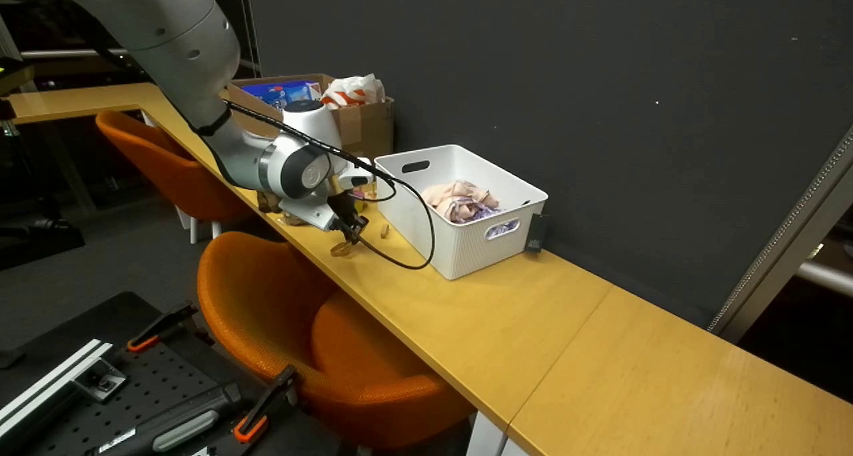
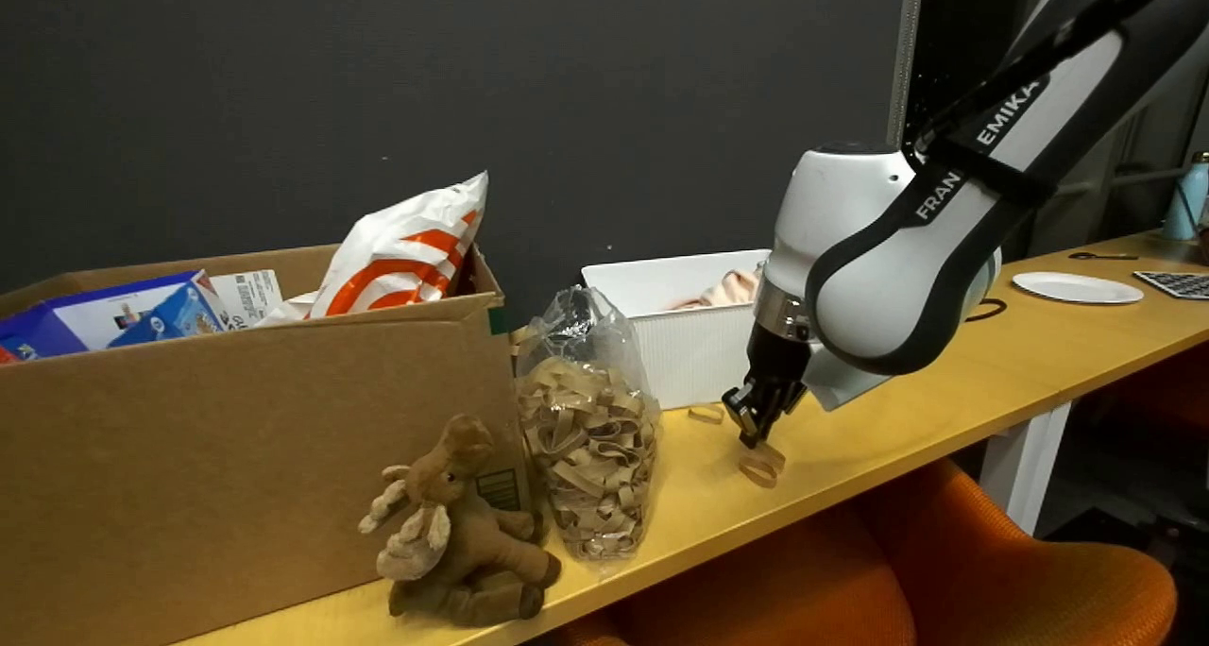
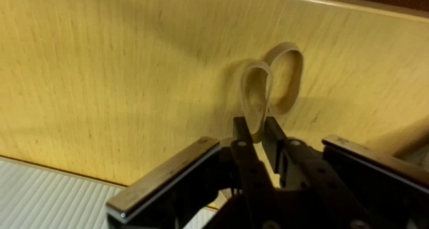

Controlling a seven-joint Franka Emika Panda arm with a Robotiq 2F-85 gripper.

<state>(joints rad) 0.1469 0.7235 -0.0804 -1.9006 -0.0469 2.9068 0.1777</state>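
My gripper [image 3: 255, 123] is low over the wooden table [image 1: 480, 329], and its fingers [image 3: 240, 130] stand only a little apart. In this narrow gap is one end of a tan rubber band [image 3: 243, 93]; whether the fingers press on it, I cannot tell. Just beside it is a second rubber band [image 3: 296, 78], and the two overlap in the wrist view. A third rubber band [image 1: 384, 231] lies nearer to the white ribbed bin [image 1: 486, 253], which contains crumpled cloth [image 1: 460, 199]. In an exterior view, a clear plastic bag [image 2: 571, 330] of similar bands [image 2: 586, 476] stands beside a plush moose [image 2: 477, 544].
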